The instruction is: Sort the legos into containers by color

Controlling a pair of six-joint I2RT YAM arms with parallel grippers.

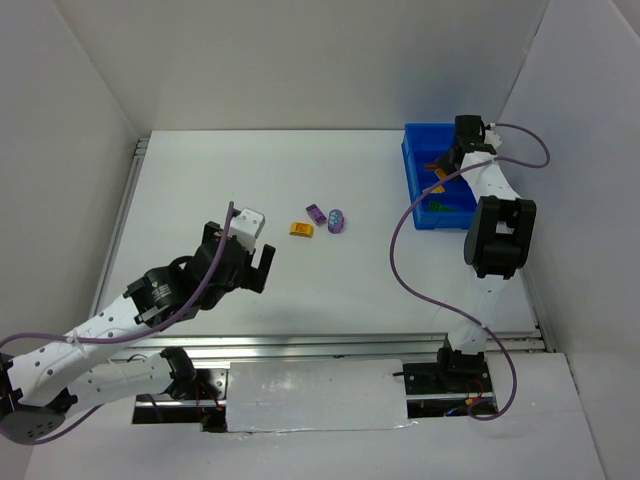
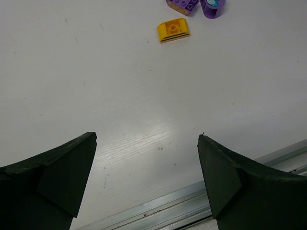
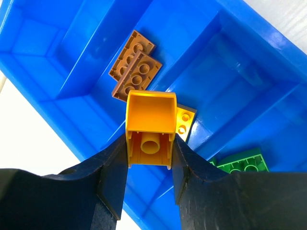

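Over the blue tray (image 3: 38,43), yellow brick (image 3: 150,112) pinched within right pincer (image 3: 150,146)

Left arm (image 1: 100,335): white, raised well above the table, reaching forward and to its right from its base.
Left gripper (image 1: 263,268): hanging with its black fingers (image 2: 62,172) spread wide, gripping nothing.
Right arm (image 1: 497,232): white and black, rising from its base, bending at the elbow, reaching forward.
Right gripper (image 1: 447,165): pointing down, its black fingers (image 3: 110,177) pinching a small orange-yellow plastic brick (image 3: 150,112) by its two sides.
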